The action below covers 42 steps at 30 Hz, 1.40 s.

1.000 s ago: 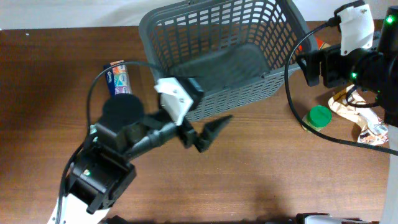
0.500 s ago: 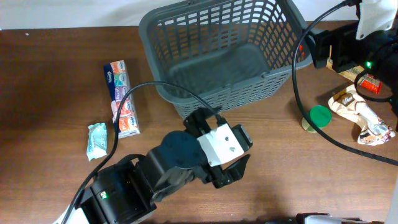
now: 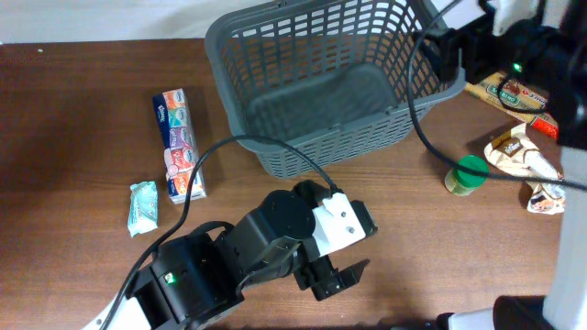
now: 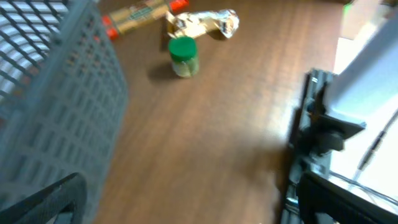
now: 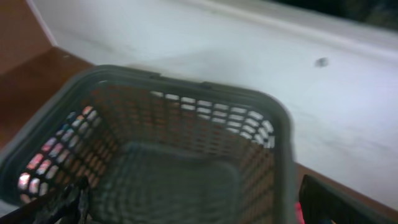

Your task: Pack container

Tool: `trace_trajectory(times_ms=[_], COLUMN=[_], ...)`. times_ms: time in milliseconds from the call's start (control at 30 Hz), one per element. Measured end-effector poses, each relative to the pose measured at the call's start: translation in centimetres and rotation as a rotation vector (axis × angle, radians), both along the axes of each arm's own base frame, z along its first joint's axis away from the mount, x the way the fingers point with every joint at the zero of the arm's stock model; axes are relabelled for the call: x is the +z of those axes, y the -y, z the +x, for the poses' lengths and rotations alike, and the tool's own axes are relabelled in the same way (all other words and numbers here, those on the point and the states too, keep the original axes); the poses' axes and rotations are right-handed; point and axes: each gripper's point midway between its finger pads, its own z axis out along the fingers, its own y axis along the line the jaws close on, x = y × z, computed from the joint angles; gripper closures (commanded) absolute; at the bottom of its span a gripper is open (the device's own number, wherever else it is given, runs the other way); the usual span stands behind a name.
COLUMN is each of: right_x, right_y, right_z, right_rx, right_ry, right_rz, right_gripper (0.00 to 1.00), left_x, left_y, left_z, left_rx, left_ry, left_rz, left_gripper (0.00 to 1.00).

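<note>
The container (image 3: 223, 44) is a large dark grey lattice basket at the back middle of the table, and its inside looks empty. It also shows in the right wrist view (image 5: 186, 87) and its wall shows in the left wrist view (image 4: 68, 118). My left gripper (image 3: 337, 278) is open and empty, high over bare table in front of the basket, with wide-spread fingers in the left wrist view (image 4: 186, 208). My right gripper (image 3: 438, 50) is at the basket's right rim, open and empty, looking down into the basket in the right wrist view (image 5: 199, 208).
A strip of tissue packs (image 3: 178, 145) and a small teal packet (image 3: 144, 207) lie left of the basket. A green-lidded jar (image 3: 469, 174), a crumpled wrapper (image 3: 526, 170) and an orange box (image 3: 507, 92) lie on the right. The jar (image 4: 183, 56) shows in the left wrist view.
My left arm has drawn back from the basket's front wall toward the table's front edge. My right arm has moved left to the basket's right rim.
</note>
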Motion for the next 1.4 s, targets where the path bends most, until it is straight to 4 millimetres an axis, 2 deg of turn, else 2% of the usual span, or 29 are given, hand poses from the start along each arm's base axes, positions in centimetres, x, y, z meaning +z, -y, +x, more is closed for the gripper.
trace_trajectory(times_ms=[200, 433, 467, 567, 700, 833, 900, 967, 1000, 1200, 1233, 1267, 1300, 1333, 1400], right_x=[-3.2, -8.9, -9.3, -11.5, -12.7, -12.9, -13.0, -13.0, -13.0, -12.7, -12.7, -12.7, -12.7, -12.7, -12.8], right_y=[-0.8, -0.9, -0.9, -0.8, 0.0, 0.5, 0.7, 0.7, 0.8, 0.8, 0.8, 0.8, 0.8, 0.8, 0.8], right_z=[1.5, 3.7, 3.8, 4.6, 5.2, 5.4, 5.4, 5.5, 5.5, 6.0, 6.0, 6.0, 6.0, 5.9, 5.8], right_rx=[0.047, 0.051, 0.051, 0.042, -0.004, -0.033, -0.043, -0.045, -0.050, -0.081, -0.085, -0.089, -0.092, -0.094, -0.098], right_ry=[-0.106, -0.288, -0.299, -0.361, -0.388, -0.393, -0.395, -0.393, -0.394, -0.391, -0.394, -0.397, -0.401, -0.404, -0.414], right_rz=[0.030, 0.041, 0.042, 0.038, 0.010, -0.002, -0.006, -0.011, -0.009, 0.023, 0.029, 0.033, 0.036, 0.039, 0.044], right_gripper=[0.01, 0.00, 0.04, 0.16, 0.20, 0.43, 0.63, 0.89, 0.95, 0.96, 0.96, 0.96, 0.96, 0.96, 0.96], left_x=[-1.1, -1.4, -1.4, -2.2, -4.2, -6.0, -6.9, -7.9, -8.4, -10.5, -10.7, -11.0, -11.3, -11.6, -12.4], left_y=[0.0, 0.0, 0.0, -0.8, -2.4, -3.0, -3.0, -2.8, -2.7, -2.2, -2.1, -2.0, -2.0, -1.9, -1.8], left_z=[-0.9, -0.6, -0.5, 1.4, 4.2, 6.2, 6.9, 7.4, 7.6, 8.1, 8.1, 8.2, 8.2, 8.2, 8.3], left_rx=[-0.024, 0.004, 0.017, 0.182, 0.463, 0.676, 0.751, 0.807, 0.827, 0.879, 0.882, 0.885, 0.889, 0.895, 0.899], left_ry=[-0.064, -0.082, -0.086, -0.117, -0.168, -0.209, -0.236, -0.258, -0.265, -0.296, -0.299, -0.302, -0.304, -0.309, -0.311], left_rz=[0.027, 0.030, 0.029, 0.043, 0.080, 0.085, 0.082, 0.086, 0.092, 0.129, 0.135, 0.141, 0.151, 0.156, 0.180], left_gripper=[0.01, 0.01, 0.01, 0.01, 0.01, 0.01, 0.01, 0.01, 0.01, 0.01, 0.05, 0.45, 0.76, 0.98, 0.98])
